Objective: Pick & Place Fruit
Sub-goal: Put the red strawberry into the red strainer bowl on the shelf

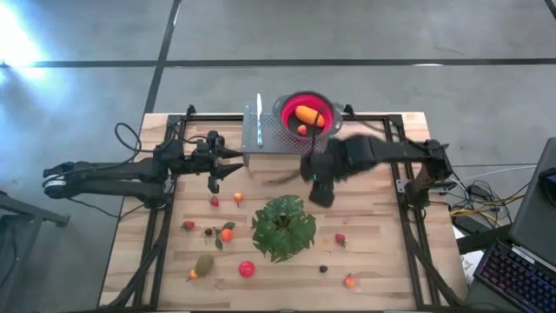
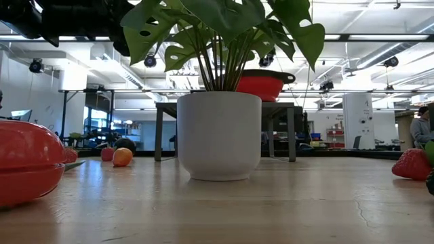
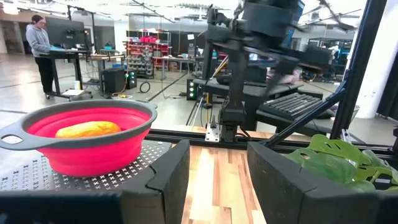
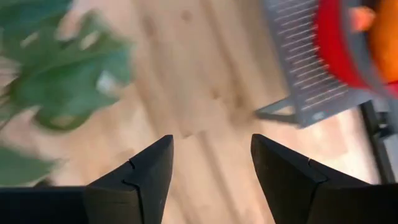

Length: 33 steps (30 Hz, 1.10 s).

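Wooden tabletop [image 1: 373,252] on a dark frame, grey concrete floor around it; no brand, label or writing is legible anywhere. Landmark: potted plant [image 1: 283,226] at mid-tabletop. Red colander bowl [image 1: 306,113] sits on a perforated metal stand [image 1: 265,132] on the far side of the plant and contains a yellow-orange oblong fruit [image 1: 306,114] plus a small orange piece [image 1: 302,130]. Remaining fruit lies loose around the plant: small red and orange pieces [image 1: 227,233] to its left, an olive-green piece [image 1: 204,264] and a red round one [image 1: 247,269] on its near left, a strawberry [image 1: 340,238] to its right, an orange piece [image 1: 349,281] on its near right. Right pincer [image 4: 211,158] hangs between plant and stand, above bare wood, fingers parted, nothing between them. Left pincer [image 1: 228,163] waits left of the stand, beyond the plant, fingers apart and empty, facing the colander. A person stands at a desk far back in the room.
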{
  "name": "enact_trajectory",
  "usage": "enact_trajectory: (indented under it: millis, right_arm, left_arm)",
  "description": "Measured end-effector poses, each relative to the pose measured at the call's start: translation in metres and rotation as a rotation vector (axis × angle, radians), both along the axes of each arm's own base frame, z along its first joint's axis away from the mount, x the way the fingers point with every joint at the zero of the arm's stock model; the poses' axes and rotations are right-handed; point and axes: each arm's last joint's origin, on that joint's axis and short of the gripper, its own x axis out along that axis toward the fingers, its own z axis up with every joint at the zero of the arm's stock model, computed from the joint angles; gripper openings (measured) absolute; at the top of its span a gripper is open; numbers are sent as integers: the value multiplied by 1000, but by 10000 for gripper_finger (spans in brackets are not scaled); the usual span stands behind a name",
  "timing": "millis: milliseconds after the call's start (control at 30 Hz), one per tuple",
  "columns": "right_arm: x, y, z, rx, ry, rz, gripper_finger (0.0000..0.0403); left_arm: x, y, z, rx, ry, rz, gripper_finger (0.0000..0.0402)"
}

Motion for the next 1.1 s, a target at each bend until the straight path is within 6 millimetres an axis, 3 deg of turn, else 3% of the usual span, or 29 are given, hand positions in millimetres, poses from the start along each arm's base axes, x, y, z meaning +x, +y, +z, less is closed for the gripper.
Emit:
enact_trajectory:
  millis: [200,400,667,1100]
  right_arm:
    - [-12,52,-14,38,21,-7,233]
    - [-36,81,-35,60,58,-150,252]
    - [-69,92,-70,74,96,-379,272]
    - [-75,95,-135,170,91,-455,272]
  left_arm:
    - [0,0,0,0,1,0,167]
    - [0,0,-1,-2,7,0,167]
    - [0,0,-1,-3,8,0,167]
    - [0,0,-1,-3,8,-1,167]
